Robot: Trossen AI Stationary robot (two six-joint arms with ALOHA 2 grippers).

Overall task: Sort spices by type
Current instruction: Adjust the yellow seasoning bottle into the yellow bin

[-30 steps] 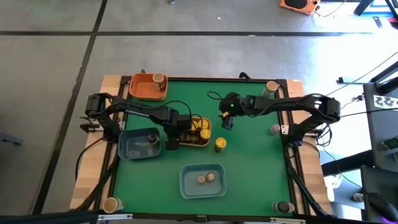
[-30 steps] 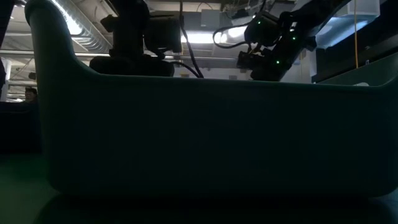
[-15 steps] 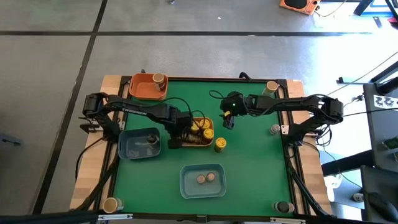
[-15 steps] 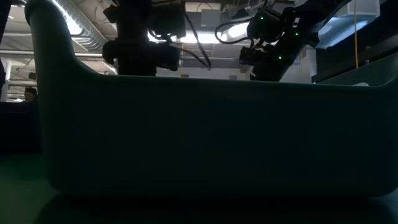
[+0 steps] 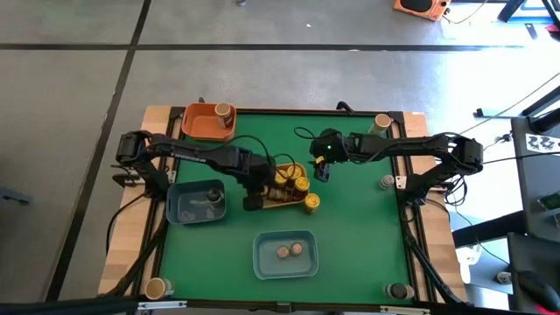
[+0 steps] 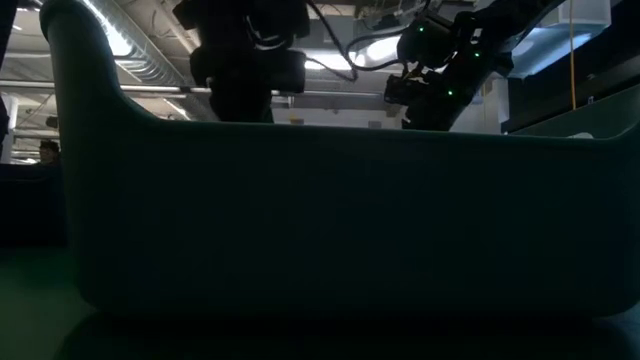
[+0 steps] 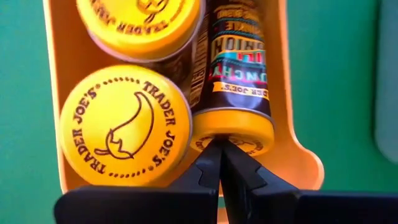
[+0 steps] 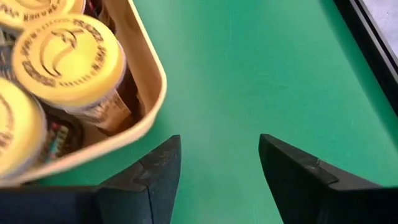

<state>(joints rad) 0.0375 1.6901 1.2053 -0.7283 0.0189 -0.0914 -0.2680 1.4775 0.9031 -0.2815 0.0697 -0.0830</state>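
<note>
A yellow tray (image 5: 284,188) on the green mat holds several yellow-lidded spice jars (image 7: 124,124). One of them lies on its side (image 7: 233,81). Another yellow-lidded jar (image 5: 311,202) stands on the mat against the tray's right near corner. My left gripper (image 5: 252,201) is shut at the tray's left end. My right gripper (image 5: 320,172) hangs open above the mat by the tray's far right corner (image 8: 146,81), with nothing between its fingers (image 8: 214,168). My left gripper comes slanting down from the table's left. Its shut fingertips (image 7: 221,165) stand at the tray's left end wall (image 7: 292,168), in front of the lying jar's lid (image 7: 249,130). The fingers hide the place of contact, so I cannot tell what kind of hold it is.
An orange tray (image 5: 203,127) with one jar stands far left. A blue tray (image 5: 188,210) holds one jar, and a second blue tray (image 5: 262,262) holds two tan-lidded jars. Single jars stand near the table's corners (image 5: 381,122). The near tray's wall (image 6: 320,220) blocks the low view.
My left gripper has risen and gone a little toward the table's right edge, staying shut. The yellow tray has gone with it, sliding right and turning slightly, until it stands against the lone jar. My right gripper has kept still.
</note>
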